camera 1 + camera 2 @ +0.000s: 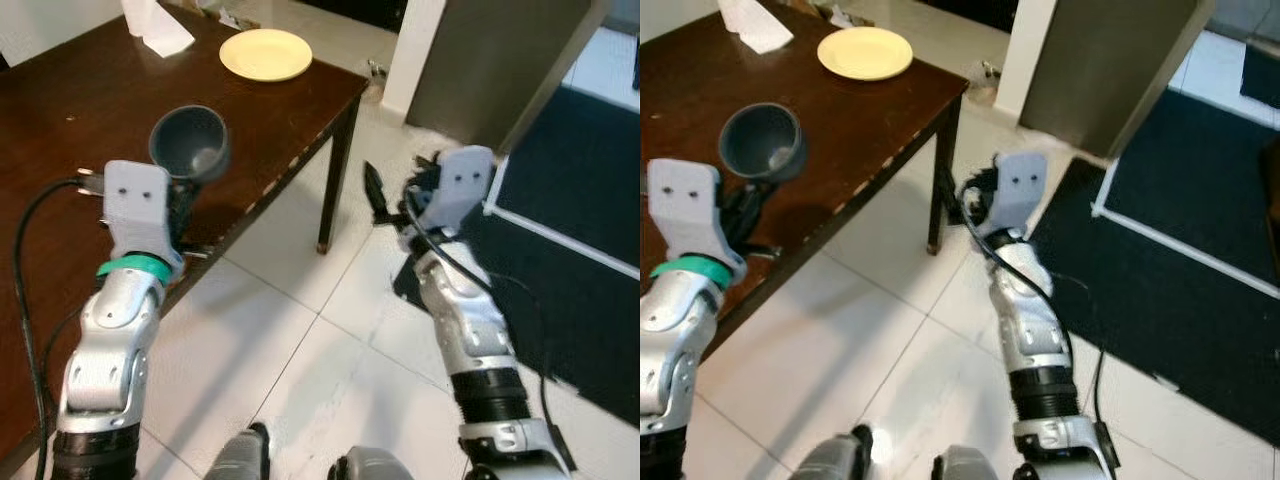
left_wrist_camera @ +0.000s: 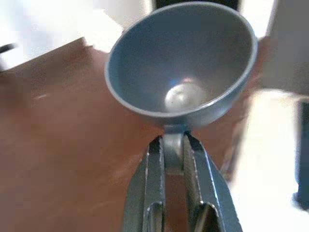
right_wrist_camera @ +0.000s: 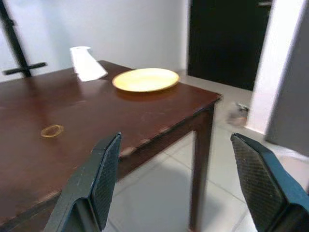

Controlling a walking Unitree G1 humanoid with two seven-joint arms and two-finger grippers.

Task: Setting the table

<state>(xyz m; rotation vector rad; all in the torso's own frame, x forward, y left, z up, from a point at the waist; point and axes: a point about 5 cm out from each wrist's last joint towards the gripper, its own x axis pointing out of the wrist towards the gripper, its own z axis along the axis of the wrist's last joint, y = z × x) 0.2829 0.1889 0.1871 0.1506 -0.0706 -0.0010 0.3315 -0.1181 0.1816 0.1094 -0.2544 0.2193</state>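
Our left pincer (image 2: pixel 173 154) clamps the handle of the grey cup (image 2: pixel 181 63), holding it above the dark counter (image 1: pixel 90 110). Our right pincer (image 3: pixel 176 179) gapes wide and empty off the counter's edge, the yellow plate (image 3: pixel 145 79) well ahead of it.

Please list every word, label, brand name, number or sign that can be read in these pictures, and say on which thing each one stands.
There is no readable text in any view.
The grey bowl, held in the left gripper, is plain.
The yellow plate is plain.
The white paper on the brown table shows no print.
The right gripper, open over the floor, carries no marking.
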